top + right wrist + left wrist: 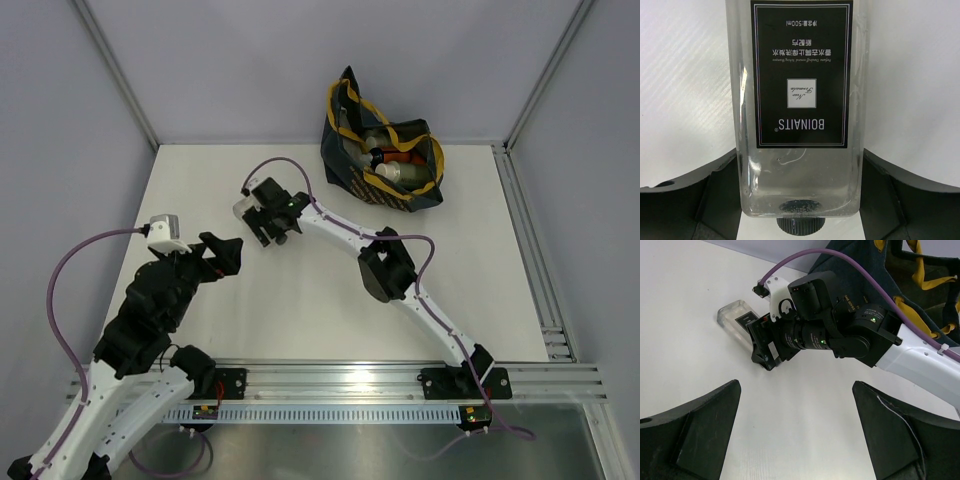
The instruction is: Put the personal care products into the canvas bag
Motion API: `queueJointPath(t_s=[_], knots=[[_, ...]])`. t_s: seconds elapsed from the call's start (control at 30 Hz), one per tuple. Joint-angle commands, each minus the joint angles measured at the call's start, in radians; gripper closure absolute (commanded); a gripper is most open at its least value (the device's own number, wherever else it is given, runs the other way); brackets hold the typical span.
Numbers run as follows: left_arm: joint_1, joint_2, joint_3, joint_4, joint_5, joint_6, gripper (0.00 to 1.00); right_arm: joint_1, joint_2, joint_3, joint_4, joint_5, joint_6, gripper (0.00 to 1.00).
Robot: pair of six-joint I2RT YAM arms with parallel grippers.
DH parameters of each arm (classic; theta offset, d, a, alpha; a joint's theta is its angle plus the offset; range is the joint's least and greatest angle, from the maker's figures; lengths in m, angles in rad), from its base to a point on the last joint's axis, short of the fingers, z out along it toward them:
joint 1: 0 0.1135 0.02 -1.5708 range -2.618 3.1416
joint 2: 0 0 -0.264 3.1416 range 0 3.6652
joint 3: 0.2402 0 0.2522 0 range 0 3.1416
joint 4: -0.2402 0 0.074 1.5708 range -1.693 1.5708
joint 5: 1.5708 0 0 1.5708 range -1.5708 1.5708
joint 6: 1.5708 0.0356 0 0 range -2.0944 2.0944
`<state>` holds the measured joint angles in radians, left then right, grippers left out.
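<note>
A clear flat bottle (800, 75) with a black label lies on the white table, its black cap toward the right wrist camera. My right gripper (800, 167) straddles it near the cap end, with a finger (715, 195) against each narrow side. In the top view the bottle (243, 207) pokes out left of that gripper (256, 216). The navy canvas bag (340, 150) with yellow handles stands at the back right, holding an orange bottle (398, 157) and pale bottles (395, 174). My left gripper (795, 435) hovers open over bare table, short of the bottle (737, 320).
The right arm's wrist (840, 330) and purple cable (805, 257) stretch between the left gripper and the bag (860, 270). An aluminium rail (530, 240) runs along the table's right edge, and grey walls close the back and sides.
</note>
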<state>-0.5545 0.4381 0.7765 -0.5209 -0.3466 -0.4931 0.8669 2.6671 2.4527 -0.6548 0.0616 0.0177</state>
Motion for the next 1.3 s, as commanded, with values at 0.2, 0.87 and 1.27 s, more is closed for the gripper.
queueJointPath(t_s=[0.2,0.87,1.27], knots=[[0.002,-0.018,-0.046,0.097,0.001,-0.067,0.01,-0.103,-0.314,-0.478,-0.003,-0.659,0.014,1.0],[0.002,-0.041,-0.144,0.2,0.038,-0.229,0.01,-0.272,-0.681,-0.839,0.727,-1.333,0.746,1.0],[0.002,-0.03,-0.115,0.265,0.04,-0.187,0.01,-0.338,-0.789,-0.89,1.066,-1.353,1.085,1.0]])
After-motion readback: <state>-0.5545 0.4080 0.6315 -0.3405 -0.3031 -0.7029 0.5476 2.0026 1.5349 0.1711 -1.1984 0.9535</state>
